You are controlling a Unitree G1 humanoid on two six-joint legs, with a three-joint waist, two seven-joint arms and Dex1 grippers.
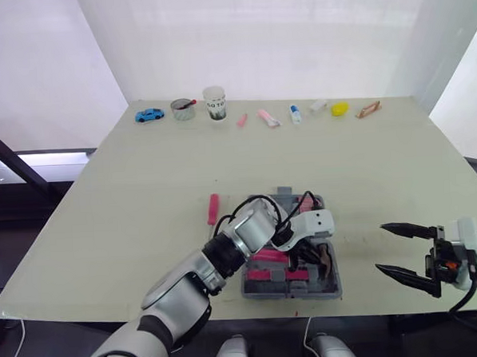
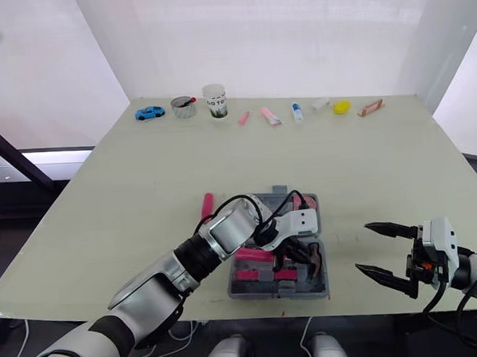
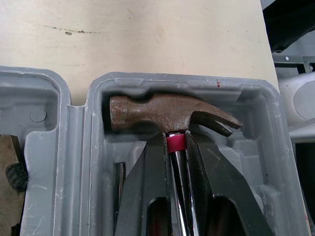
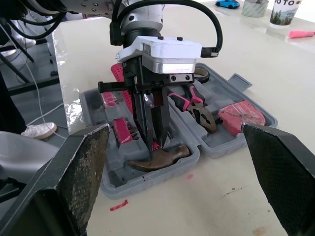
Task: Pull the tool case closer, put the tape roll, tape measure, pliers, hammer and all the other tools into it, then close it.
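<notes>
Hidden parts: the hammer (image 3: pixel 162 113) showed its head, red collar and a short run of chromed shank; the rest of the handle lay under the left gripper (image 3: pixel 176 143). The red-handled tool (image 1: pixel 214 208) on the table (image 1: pixel 144 199) just beside the case showed a ribbed grip; its working end could not be made out.

The tool case (image 4: pixel 115 187) stood open near the front edge of the table; it was grey moulded plastic, scuffed, with shaped recesses. The hammer head was brown, rough and pitted, with a curved claw; it lay in the recess at the right wall of the case. The left gripper's two black fingers pinched the shank just below the collar.

The pliers (image 4: pixel 197 105), pink-gripped with dull brown jaws, lay in the other half of the case beside a red rounded block (image 4: pixel 241 114).

The right gripper (image 1: pixel 379 248) hung above the front right part of the table, well apart from the case; its fingers were spread wide and held nothing.

A paper cup (image 1: pixel 214 104) at the far edge carried dark lettering that appeared to read GO TO; the rest was too small to read.
</notes>
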